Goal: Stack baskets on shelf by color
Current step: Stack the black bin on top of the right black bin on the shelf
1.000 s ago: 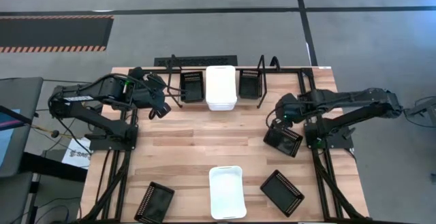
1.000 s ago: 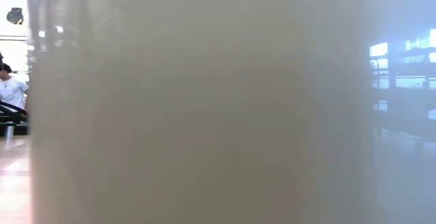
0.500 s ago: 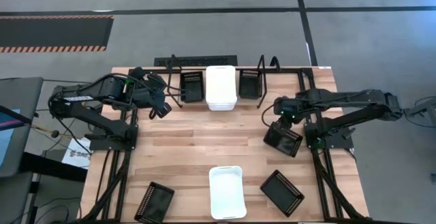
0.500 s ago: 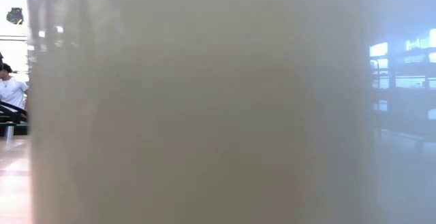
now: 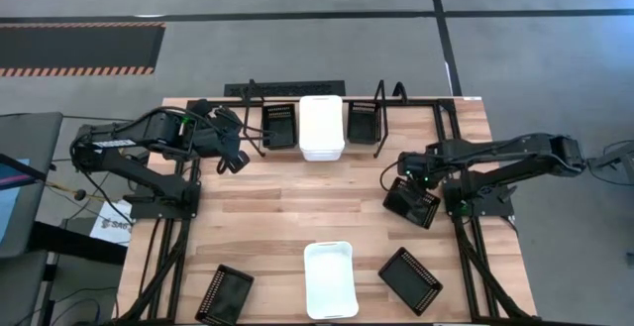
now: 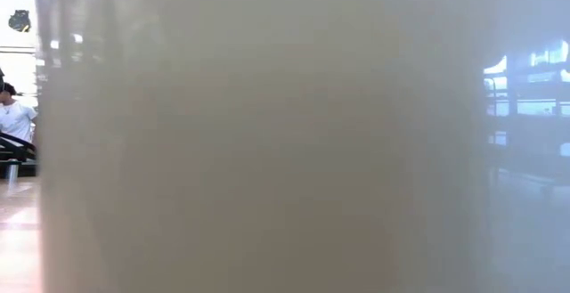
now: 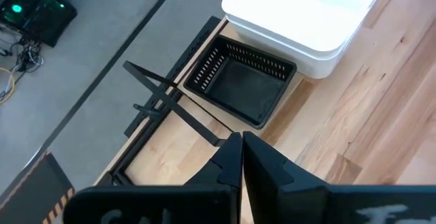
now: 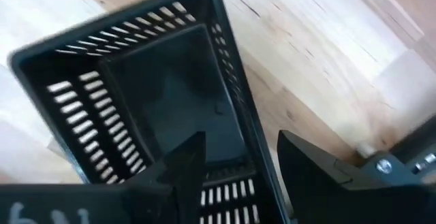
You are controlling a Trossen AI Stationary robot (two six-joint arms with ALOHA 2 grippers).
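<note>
A black basket (image 5: 411, 202) lies on the wooden surface (image 5: 287, 202) at its right side, its near wall between the spread fingers of the right tool (image 8: 235, 166), not yet clamped. The left tool (image 7: 241, 157), fingers pressed together and empty, waits beside the shelf (image 5: 260, 118), which holds black and white baskets.

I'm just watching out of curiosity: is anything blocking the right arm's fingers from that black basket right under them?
Nothing visible blocks them. The right gripper is open, its fingers straddling the near wall of the black basket, one inside and one outside. The arm's black mount stands beside it.
</note>
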